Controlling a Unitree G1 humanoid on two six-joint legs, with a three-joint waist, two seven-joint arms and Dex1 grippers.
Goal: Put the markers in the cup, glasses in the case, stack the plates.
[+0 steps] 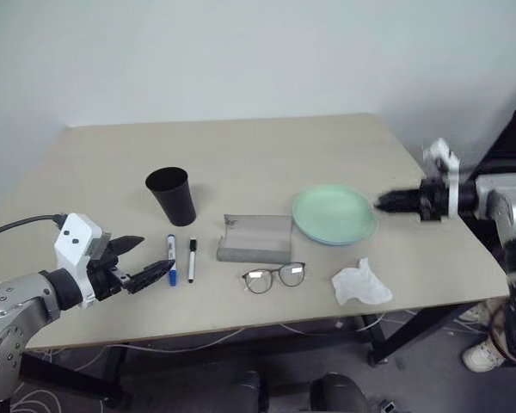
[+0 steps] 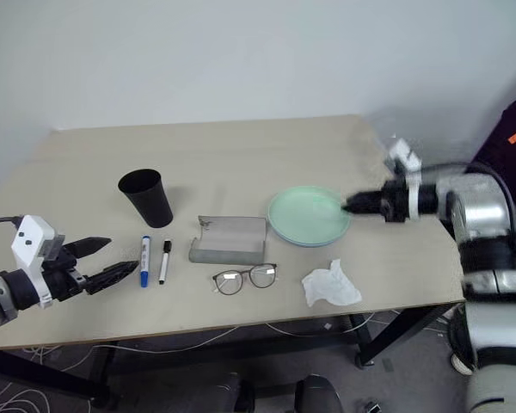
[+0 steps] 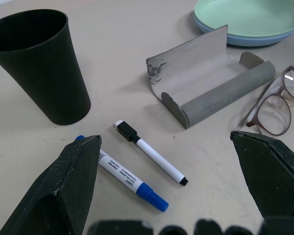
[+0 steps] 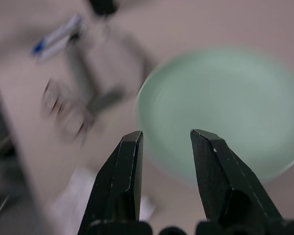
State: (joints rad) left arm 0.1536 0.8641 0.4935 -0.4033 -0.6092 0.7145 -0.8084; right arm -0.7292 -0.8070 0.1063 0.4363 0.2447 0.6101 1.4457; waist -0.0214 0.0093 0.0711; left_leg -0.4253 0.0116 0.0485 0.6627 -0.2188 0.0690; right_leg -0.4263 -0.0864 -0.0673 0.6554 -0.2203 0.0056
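Note:
The black cup [image 1: 172, 194] stands upright left of centre. In front of it, side by side, lie the blue-capped marker [image 1: 171, 258] and the black-capped marker [image 1: 191, 259]. My left gripper [image 1: 157, 255] hovers open just left of the markers, with nothing between its fingers. The grey case [image 1: 256, 238] lies open and empty, and the glasses [image 1: 274, 277] rest on the table in front of it. The mint green plate [image 1: 334, 211] sits on the light blue plate [image 3: 255, 40]. My right gripper [image 1: 383, 203] is at the plates' right rim, open and empty.
A crumpled white tissue [image 1: 361, 284] lies near the table's front right edge [image 1: 430, 305]. A person's white shoe [image 1: 482, 353] shows on the floor beside the table's right side. Cables run under the table.

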